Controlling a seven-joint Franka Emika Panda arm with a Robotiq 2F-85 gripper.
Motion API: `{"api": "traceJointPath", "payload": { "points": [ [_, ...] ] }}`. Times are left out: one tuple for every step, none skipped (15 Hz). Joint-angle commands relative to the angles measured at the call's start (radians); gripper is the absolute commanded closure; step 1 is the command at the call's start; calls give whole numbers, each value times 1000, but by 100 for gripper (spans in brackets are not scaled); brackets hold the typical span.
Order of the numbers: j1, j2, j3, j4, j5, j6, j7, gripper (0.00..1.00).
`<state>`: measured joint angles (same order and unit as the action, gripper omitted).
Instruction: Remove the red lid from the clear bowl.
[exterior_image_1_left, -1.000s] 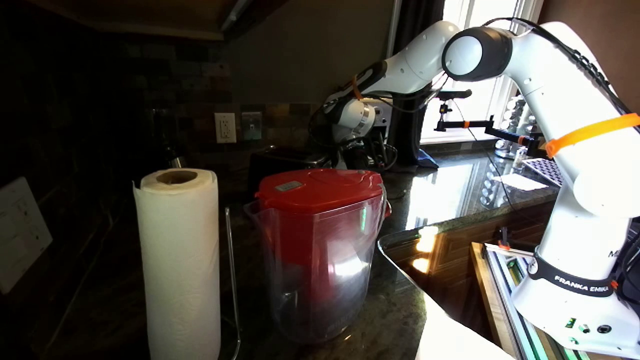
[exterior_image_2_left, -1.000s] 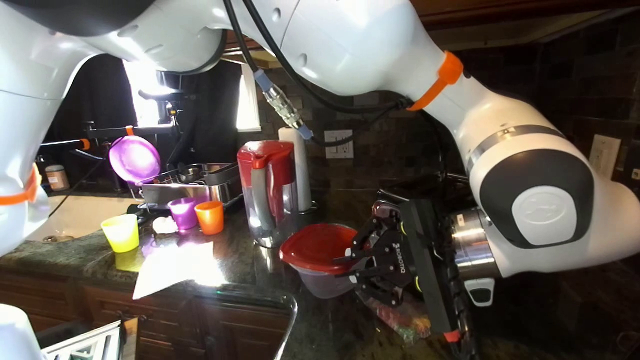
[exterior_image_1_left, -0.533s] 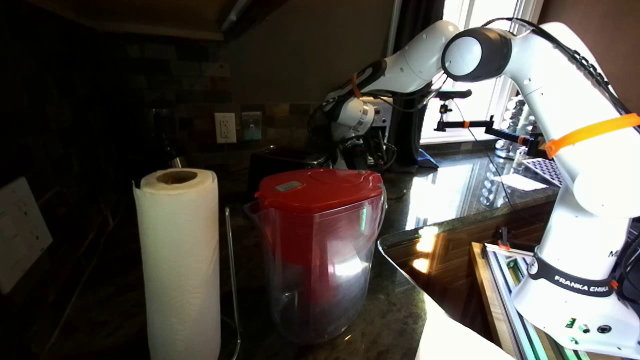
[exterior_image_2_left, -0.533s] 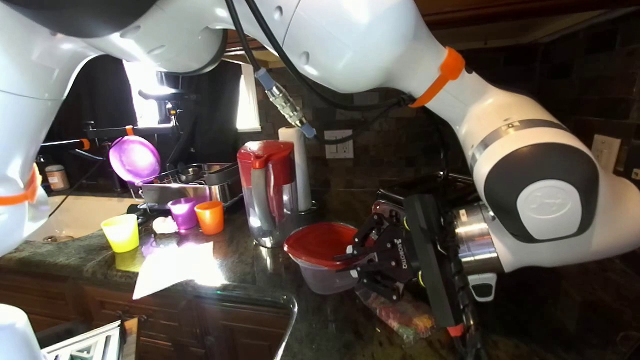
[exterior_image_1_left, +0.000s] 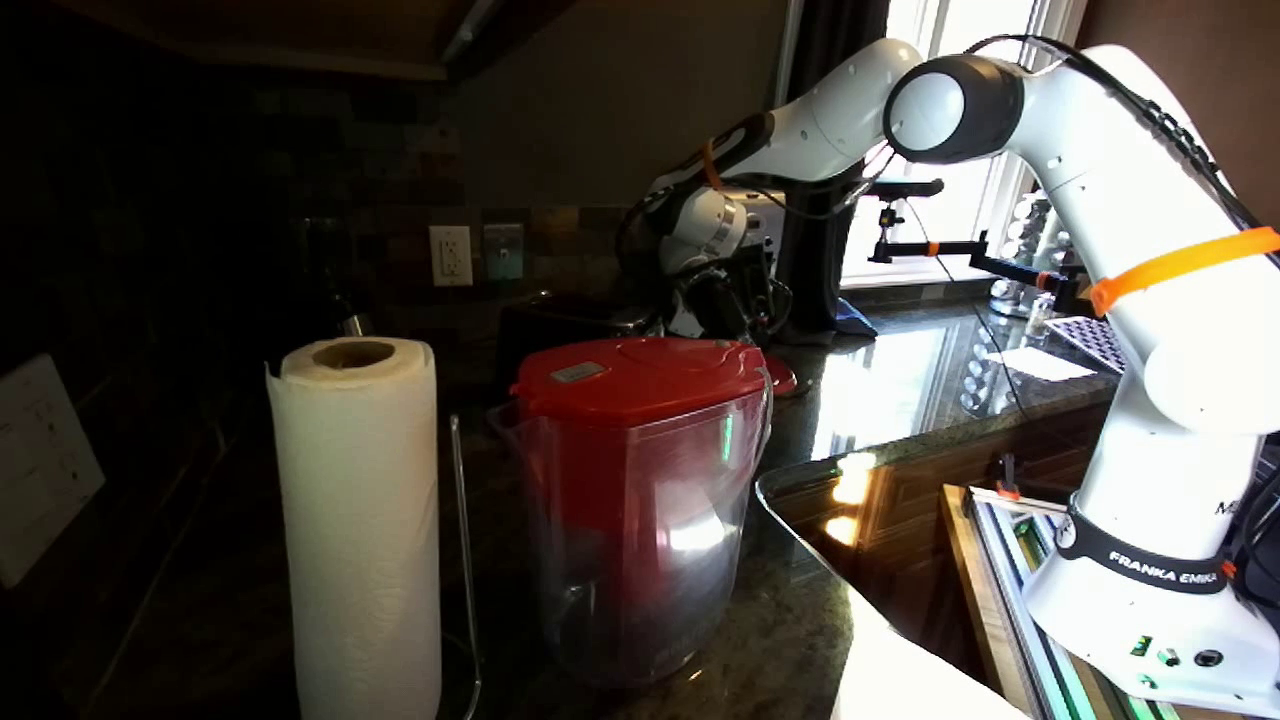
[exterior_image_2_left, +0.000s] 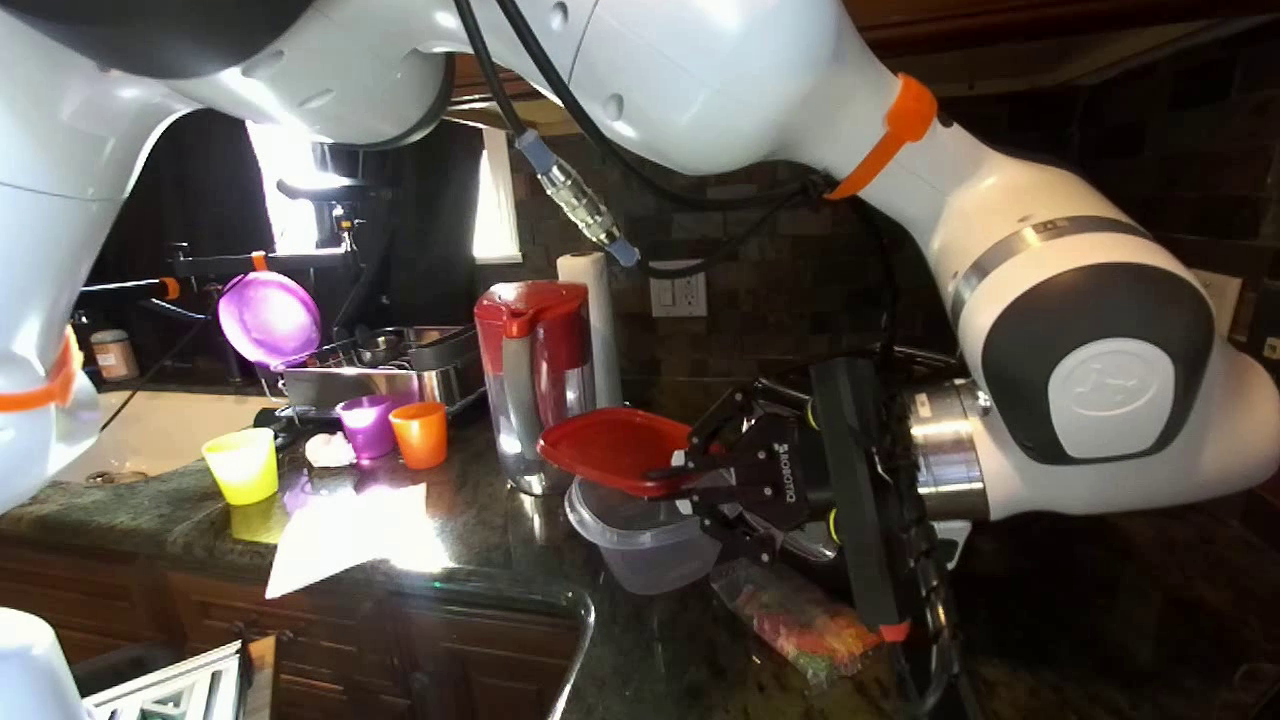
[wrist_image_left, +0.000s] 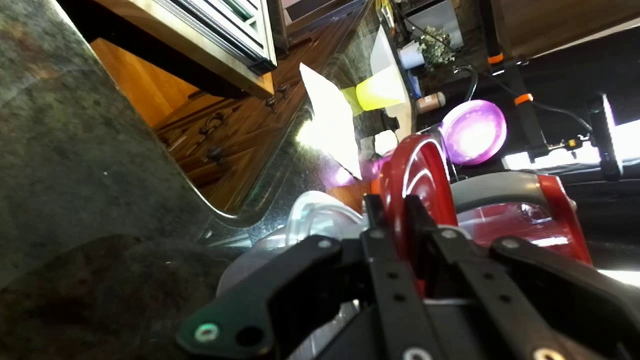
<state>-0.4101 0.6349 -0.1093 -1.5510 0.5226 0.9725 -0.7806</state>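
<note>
The red lid (exterior_image_2_left: 610, 448) is off the clear bowl's rim and tilted, in an exterior view. The clear bowl (exterior_image_2_left: 655, 550) stands upright on the counter just below it, its rim open to view. My gripper (exterior_image_2_left: 680, 482) is shut on the lid's near edge. In the wrist view the lid (wrist_image_left: 425, 170) stands between the fingertips (wrist_image_left: 394, 202), with the bowl's rim (wrist_image_left: 312, 205) to their left. In an exterior view a red edge of the lid (exterior_image_1_left: 782, 376) shows behind the pitcher; the bowl and fingertips are hidden there.
A red-topped pitcher (exterior_image_2_left: 535, 390) and a paper towel roll (exterior_image_1_left: 360, 530) stand behind the bowl. A bag of colourful items (exterior_image_2_left: 800, 625) lies beside the bowl, below the gripper. Yellow (exterior_image_2_left: 240, 466), purple (exterior_image_2_left: 367, 425) and orange (exterior_image_2_left: 419, 435) cups stand further off. The sink edge (exterior_image_2_left: 578, 640) is near.
The lid was seated on the bowl; it has come up off the rim and tilted, held in my gripper. The gripper has risen. The bowl stays on the counter.
</note>
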Motion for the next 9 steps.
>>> {"api": "traceJointPath", "payload": {
  "points": [
    [-13,-16,12,5,1,-49,-41,97],
    [-9,-26,10,2,-7,-52,-50,97],
    [-4,-40,7,-5,-23,-49,-58,97],
    [1,-54,3,-10,-40,-43,-64,97],
    [4,-67,0,-14,-55,-37,-69,97],
    [6,-82,-3,-17,-74,-32,-75,97],
    [7,-96,-6,-19,-92,-28,-77,97],
    [7,-107,-7,-17,-110,-28,-80,97],
    [8,-117,-10,-16,-129,-30,-80,97]
  ]
}}
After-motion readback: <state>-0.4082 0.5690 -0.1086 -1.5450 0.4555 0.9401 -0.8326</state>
